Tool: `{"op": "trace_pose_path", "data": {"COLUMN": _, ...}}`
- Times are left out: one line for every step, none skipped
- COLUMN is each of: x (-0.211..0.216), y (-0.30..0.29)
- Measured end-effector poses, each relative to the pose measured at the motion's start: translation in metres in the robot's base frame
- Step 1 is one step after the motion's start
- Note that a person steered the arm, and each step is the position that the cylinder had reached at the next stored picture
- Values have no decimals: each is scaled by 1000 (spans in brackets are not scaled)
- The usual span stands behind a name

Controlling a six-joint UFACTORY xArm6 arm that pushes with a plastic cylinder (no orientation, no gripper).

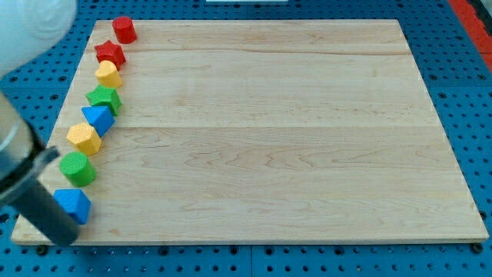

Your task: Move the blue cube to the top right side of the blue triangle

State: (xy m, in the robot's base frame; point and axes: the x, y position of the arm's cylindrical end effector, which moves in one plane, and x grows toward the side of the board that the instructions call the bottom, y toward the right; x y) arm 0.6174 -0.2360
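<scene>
Since the blue cube [73, 205] looks light and rigid, its near-left face should be pushed; my tip [68, 237] is placed there, no gripper fitted.

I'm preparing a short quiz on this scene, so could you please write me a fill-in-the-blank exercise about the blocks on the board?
1. All eight blocks stand along the view's ____ edge of the wooden board.
2. The block nearest the view's top is the ____ cylinder.
3. The blue triangle sits between the green star and a ____ block.
4. My tip is just below the ____ cube.

Missing words: left; red; yellow; blue
</scene>
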Motion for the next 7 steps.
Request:
{"op": "trace_pose_path", "data": {"x": -18, "y": -6}}
{"op": "trace_pose_path", "data": {"x": -56, "y": 61}}
{"op": "trace_pose_path", "data": {"x": -81, "y": 88}}
{"op": "trace_pose_path", "data": {"x": -65, "y": 84}}
{"op": "trace_pose_path", "data": {"x": -49, "y": 52}}
{"op": "trace_pose_path", "data": {"x": -97, "y": 60}}
{"op": "trace_pose_path", "data": {"x": -141, "y": 145}}
